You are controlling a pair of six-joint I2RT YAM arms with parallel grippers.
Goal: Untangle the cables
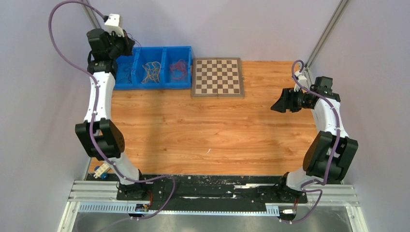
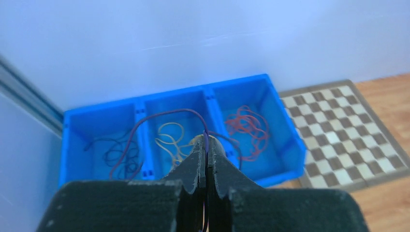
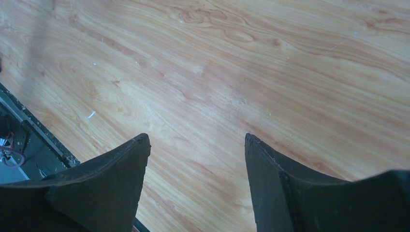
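A blue three-compartment bin (image 1: 154, 86) stands at the table's back left. It holds dark purple wires (image 1: 126, 73) on the left, yellowish wires (image 1: 151, 71) in the middle and red wires (image 1: 179, 69) on the right. My left gripper (image 1: 129, 47) hovers above the bin (image 2: 280, 178). In the left wrist view it (image 2: 207, 145) is shut on a thin purple wire (image 2: 164, 113) that arcs left and hangs into the left compartment. The yellow (image 2: 169, 140) and red (image 2: 249, 128) wires lie below. My right gripper (image 1: 278, 106) is open and empty (image 3: 196, 137) over bare wood.
A chessboard (image 1: 217, 77) lies just right of the bin, also in the left wrist view (image 2: 338, 130). Metal frame posts rise at both back corners, with walls close on left and right. A small white and blue part (image 1: 100, 170) sits by the left arm's base.
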